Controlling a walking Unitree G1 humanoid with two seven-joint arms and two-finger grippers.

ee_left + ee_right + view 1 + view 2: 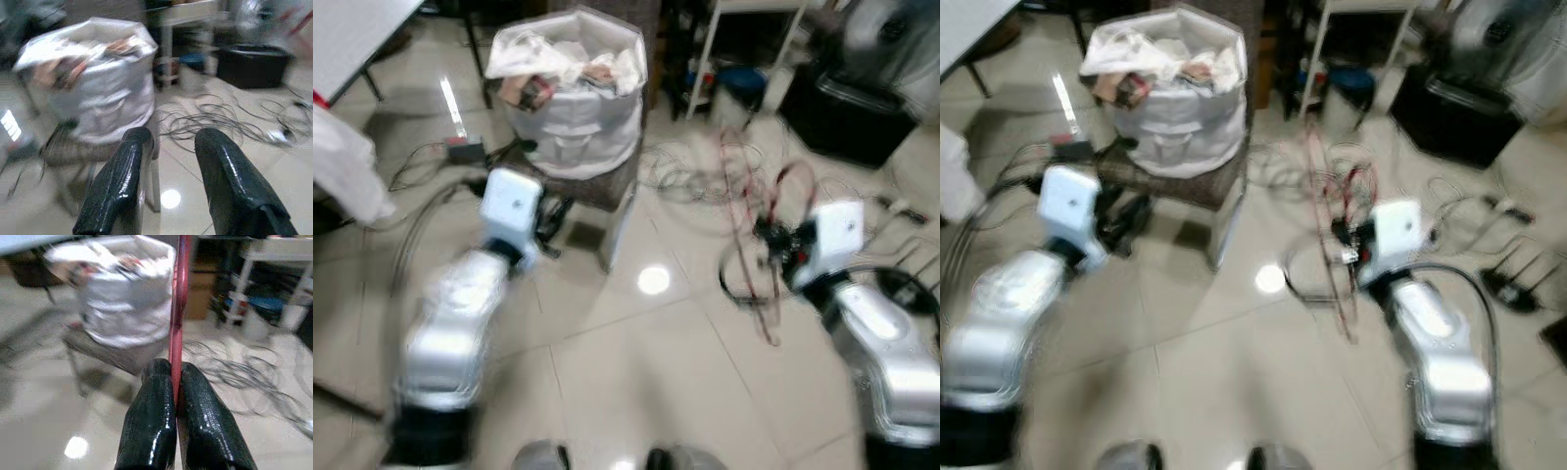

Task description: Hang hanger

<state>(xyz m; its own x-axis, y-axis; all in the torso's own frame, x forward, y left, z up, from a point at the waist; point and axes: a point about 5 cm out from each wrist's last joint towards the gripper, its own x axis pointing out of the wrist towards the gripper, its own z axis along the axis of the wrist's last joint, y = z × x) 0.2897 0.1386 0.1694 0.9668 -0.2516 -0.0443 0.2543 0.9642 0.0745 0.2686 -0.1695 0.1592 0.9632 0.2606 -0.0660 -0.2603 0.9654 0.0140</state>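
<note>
No brand, label or writing can be read anywhere — the pictures are blurred.

The right gripper (174, 377) has its 2 black fingers pinched together on a thin red hanger (178, 298), whose bar rises straight up from between the fingertips. In the head views the hanger (744, 211) shows as a blurred red wire shape held out in front of the right arm, above the pale tiled floor (636, 362).

The left gripper (168, 142) holds nothing; its 2 fingers stand apart with a clear gap between them, pointing toward a full white bag (98, 83).

The head views show that the bag (573, 98) sits on a chair, with both silver arms raised before the robot. Loose cables (695, 166) lie tangled on the floor beyond the right arm; the left wrist view shows these cables (215, 120) more plainly, along with a dark box (252, 63) behind them. The right wrist view gives the close look at the grip on the hanger.
</note>
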